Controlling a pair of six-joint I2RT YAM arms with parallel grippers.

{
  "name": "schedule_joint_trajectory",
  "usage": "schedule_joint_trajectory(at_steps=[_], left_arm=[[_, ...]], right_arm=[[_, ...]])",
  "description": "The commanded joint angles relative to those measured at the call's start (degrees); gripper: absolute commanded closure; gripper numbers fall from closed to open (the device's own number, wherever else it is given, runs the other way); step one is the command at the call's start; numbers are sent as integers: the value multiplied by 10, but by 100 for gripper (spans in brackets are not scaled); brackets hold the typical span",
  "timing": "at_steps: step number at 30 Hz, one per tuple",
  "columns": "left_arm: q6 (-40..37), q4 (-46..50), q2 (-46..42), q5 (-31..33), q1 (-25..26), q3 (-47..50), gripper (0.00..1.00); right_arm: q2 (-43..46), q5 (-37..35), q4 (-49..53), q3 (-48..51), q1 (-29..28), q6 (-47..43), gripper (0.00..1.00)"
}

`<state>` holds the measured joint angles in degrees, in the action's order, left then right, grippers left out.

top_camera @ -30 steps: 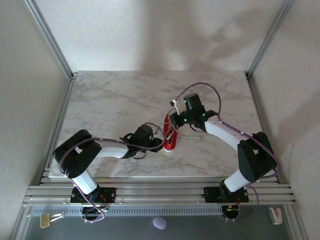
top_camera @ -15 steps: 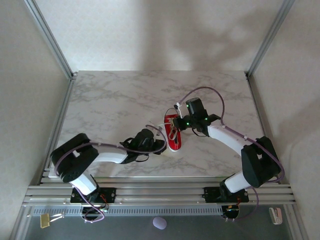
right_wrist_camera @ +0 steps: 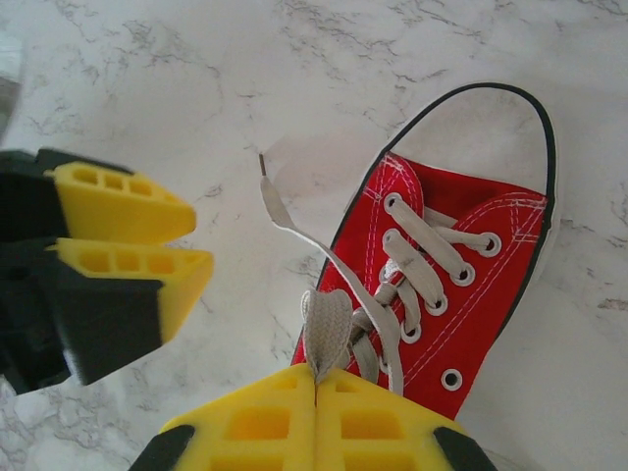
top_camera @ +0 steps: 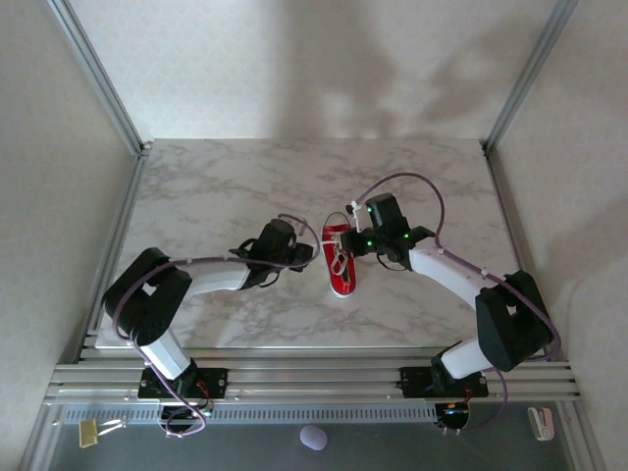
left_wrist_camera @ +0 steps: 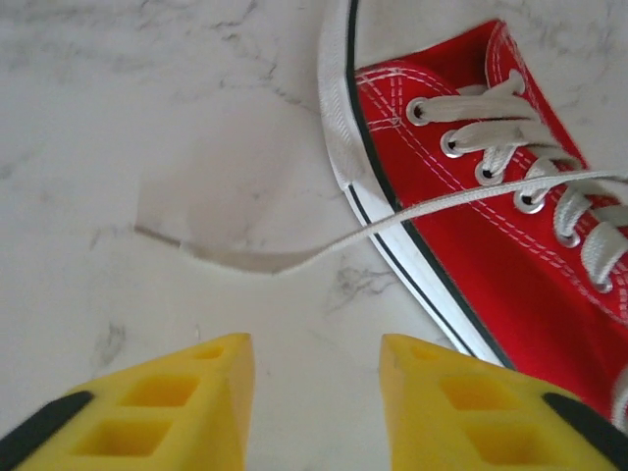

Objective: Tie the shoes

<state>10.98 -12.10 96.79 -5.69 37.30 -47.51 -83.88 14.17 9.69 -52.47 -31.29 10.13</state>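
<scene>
**Loose lace end lies just ahead of the open left gripper**

The left gripper (left_wrist_camera: 314, 392) is released: its yellow fingers stand apart with nothing between them. Just beyond its fingertips the loose lace end (left_wrist_camera: 257, 259) lies flat on the table (left_wrist_camera: 147, 118), running crosswise to the gap and rising to the right toward the shoe (left_wrist_camera: 471, 255). The shoe sits ahead and to the right of this gripper, its long axis slanting away from the fingers.

The right gripper (right_wrist_camera: 316, 392) is clenched on a lace loop (right_wrist_camera: 326, 324) over the eyelets, so I judge the left arm to be the nearer and freer one for the loose end.

No brand, label or writing can be read.
</scene>
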Motion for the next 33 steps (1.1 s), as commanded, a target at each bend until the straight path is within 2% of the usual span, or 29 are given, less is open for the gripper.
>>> schedule_joint_trajectory(at_steps=[1, 5, 9, 14, 28, 33], left_arm=[[-116, 73, 24, 3, -11, -42, 52], [-173, 91, 38, -54, -29, -74, 42], [-243, 131, 53, -137, -48, -106, 41], [-294, 170, 80, -171, -61, -144, 40], [-319, 191, 156, -162, -64, -208, 44], [-320, 211, 188, -159, -64, -231, 55]], right_arm=[[5, 13, 9, -4, -4, 4, 100], [2, 18, 19, -10, -4, -1, 100], [2, 21, 25, -15, -4, -3, 100], [3, 22, 31, -17, -4, -5, 100], [4, -9, 29, -13, -4, 21, 100], [6, -8, 27, -10, -3, 22, 100]])
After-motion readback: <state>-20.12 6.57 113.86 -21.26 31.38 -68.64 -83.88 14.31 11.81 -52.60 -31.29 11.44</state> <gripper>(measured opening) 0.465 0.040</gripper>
